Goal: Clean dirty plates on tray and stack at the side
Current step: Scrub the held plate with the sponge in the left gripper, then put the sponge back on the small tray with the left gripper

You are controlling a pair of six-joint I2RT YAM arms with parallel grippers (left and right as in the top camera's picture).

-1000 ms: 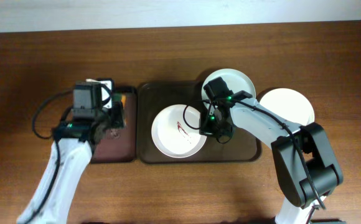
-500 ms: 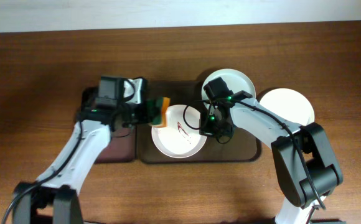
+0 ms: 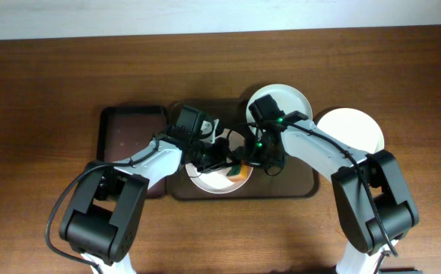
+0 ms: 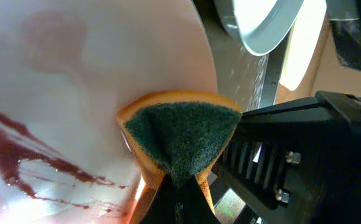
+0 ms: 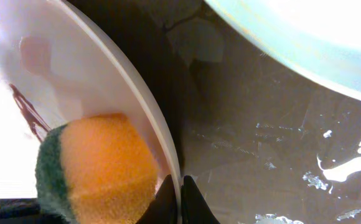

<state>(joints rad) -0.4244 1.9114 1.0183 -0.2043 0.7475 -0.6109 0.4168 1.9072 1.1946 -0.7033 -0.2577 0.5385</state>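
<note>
Overhead, left arm: within the last second it has been swung from the narrow tray (image 3: 129, 133) at the left across to the smeared plate (image 3: 209, 183). The left end effector (image 3: 232, 166) is now reached over the plate's middle.
Overhead, sponge: the sponge (image 3: 240, 173) was seen at the plate's left edge half a second ago. It is now set on the right part, just beside the right end effector (image 3: 261, 157).
Overhead, right arm: no shift is seen across the three moments, and the plate's right rim is kept held.
Overhead, plates: the smeared plate lies on the big tray (image 3: 300, 183). A second plate (image 3: 285, 103) overlaps the tray's far right corner. A third plate (image 3: 350, 129) rests on the desk (image 3: 53, 76) to the right of the tray.
Left wrist, end effector: the left end effector (image 4: 179, 186) is pinched on the sponge (image 4: 180, 134), which is pressed against the smeared plate (image 4: 75, 56).
Left wrist, dirt: the red smear (image 4: 18, 155) is not yet wiped and lies apart from the sponge.
Right wrist, end effector: the right end effector (image 5: 179, 193) is clamped thinly on the rim of the smeared plate (image 5: 18, 124), with the sponge (image 5: 99, 162) close by.
Right wrist, surroundings: the second plate (image 5: 305, 37), faintly green, is seen above the wet tray (image 5: 261, 137).
Meaning: wiping is judged to be only starting, and the sponge must be drawn back across the smear.
</note>
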